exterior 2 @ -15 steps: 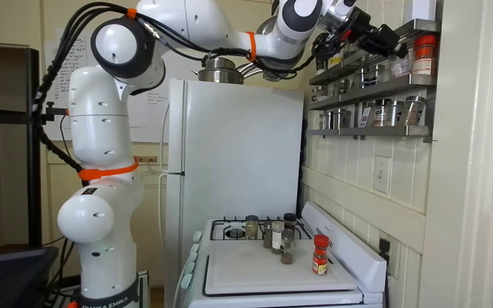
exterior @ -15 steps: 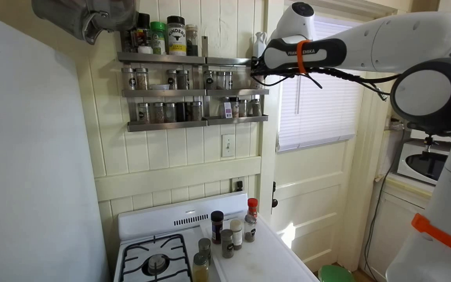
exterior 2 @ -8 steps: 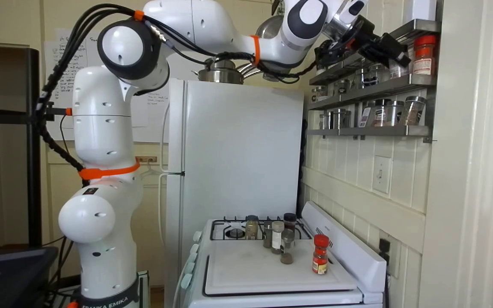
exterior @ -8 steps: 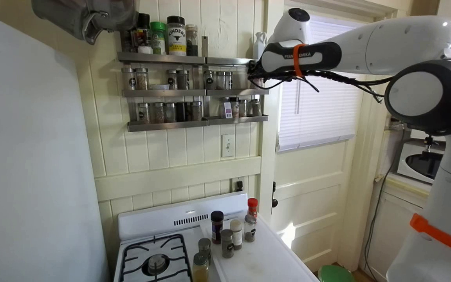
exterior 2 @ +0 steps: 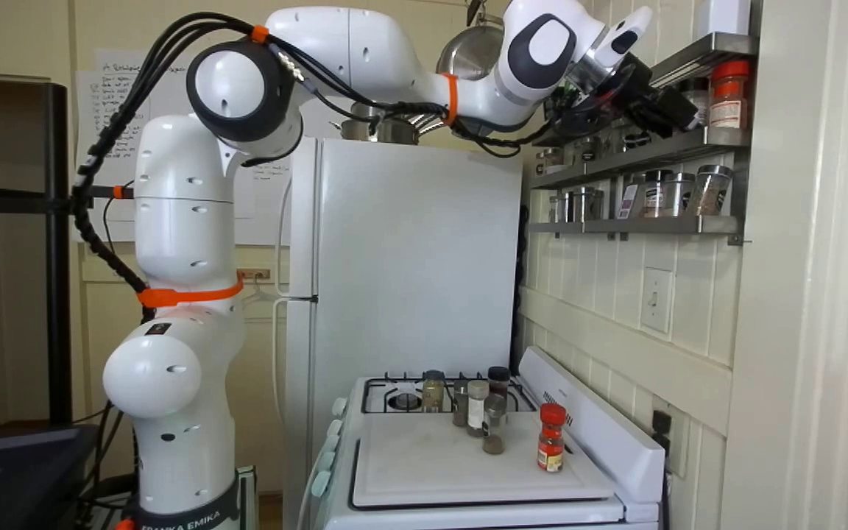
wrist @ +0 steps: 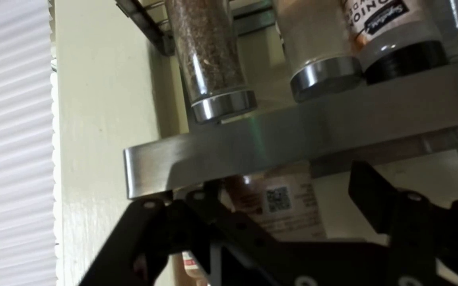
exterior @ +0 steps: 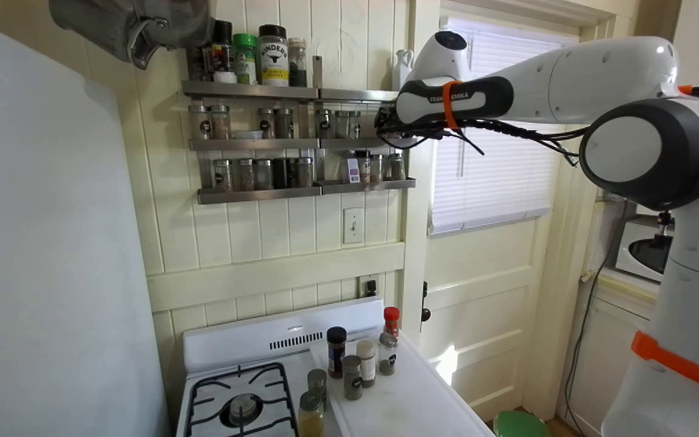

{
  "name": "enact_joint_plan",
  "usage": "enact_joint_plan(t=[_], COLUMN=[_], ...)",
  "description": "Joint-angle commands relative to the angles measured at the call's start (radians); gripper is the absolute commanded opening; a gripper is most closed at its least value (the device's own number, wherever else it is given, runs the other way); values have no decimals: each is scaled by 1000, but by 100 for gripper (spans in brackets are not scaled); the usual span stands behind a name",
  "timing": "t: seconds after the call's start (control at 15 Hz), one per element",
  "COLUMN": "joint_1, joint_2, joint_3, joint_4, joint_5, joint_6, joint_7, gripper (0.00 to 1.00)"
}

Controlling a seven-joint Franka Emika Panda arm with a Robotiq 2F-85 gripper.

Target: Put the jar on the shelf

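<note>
The shelf [exterior: 368,186] is a silver metal wall rack with front rails. It also shows in an exterior view [exterior 2: 652,153], and its rail crosses the wrist view [wrist: 229,155], which is upside down. A jar [wrist: 290,210] with a printed label and a square code stands behind that rail, on the middle tier. It seems to be the dark-capped jar [exterior 2: 698,99] beside a red-capped one. My gripper [wrist: 284,182] is open around it; there is a gap to the right finger, and contact at the left finger cannot be told. The gripper [exterior 2: 682,118] is at the middle tier.
A red-capped jar [exterior 2: 729,96] stands beside the gripper at the shelf end. Bottom-tier jars [wrist: 213,59] are close to the rail. Several jars [exterior: 352,376] stand on the white stove [exterior 2: 468,471]. A fridge [exterior 2: 417,258] and door blind [exterior: 495,170] flank the area.
The arm has moved down, and the gripper has dropped from near the jar's top to lower on the middle tier. More of the jar's upper part now shows above it.
</note>
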Motion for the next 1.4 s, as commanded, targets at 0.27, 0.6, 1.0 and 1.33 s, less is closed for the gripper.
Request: enact_joint_plan(t=[0.27, 0.6, 1.0, 1.33], joint_1=[12, 6, 11, 14], joint_2=[-31, -92, -195, -262], joint_3=[10, 21, 31, 20], joint_4=[0, -34, -132, -237], joint_5=[-27, -125, -145, -99], joint_6=[-54, -36, -17, 50], joint_7=[-2, 32, 38, -14], gripper=[96, 98, 69, 30])
